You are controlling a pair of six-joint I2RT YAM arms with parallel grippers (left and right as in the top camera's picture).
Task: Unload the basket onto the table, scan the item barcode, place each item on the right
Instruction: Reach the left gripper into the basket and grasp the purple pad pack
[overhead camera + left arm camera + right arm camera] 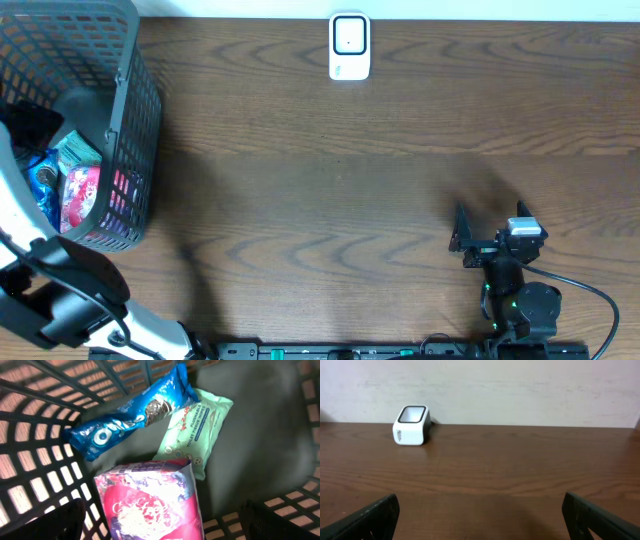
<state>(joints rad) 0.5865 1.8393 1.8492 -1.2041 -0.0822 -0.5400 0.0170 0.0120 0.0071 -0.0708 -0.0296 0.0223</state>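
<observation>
Overhead, two arms work one wooden bench [330, 180]. One dark mesh basket [135, 120] stands at the far left corner, and one white scanner [349, 46] sits at the middle of the far edge, well apart from it.

Three packs lie in the basket, and none is held. The wrist view shows a blue Oreo pack [135, 412] lying slantwise. One of its ends rests over a corner of a pale green wipes pack [197, 425]. A pink pack [150, 500] lies nearest the camera and overlaps the lower end of the green one. Bare grey basket floor shows beside the green pack, up to the mesh wall.

The left arm [60, 290] reaches from the near left corner over the basket's rim. The left pincer [162, 505] hangs above the pink pack with its fingers spread wide, one at each lower corner of the wrist view. They pinch nothing. They do not touch the pack.

The right arm [520, 295] sits at the near right. The right pincer [480, 496] is also spread wide and empty, low over the wood. Its wrist camera faces the far edge, where the scanner stands to the left against a pale wall.

A broad stretch of bare wood runs between the basket, the scanner and the right arm. The basket's right wall stands over the bench, and its left side runs out of the overhead view.
</observation>
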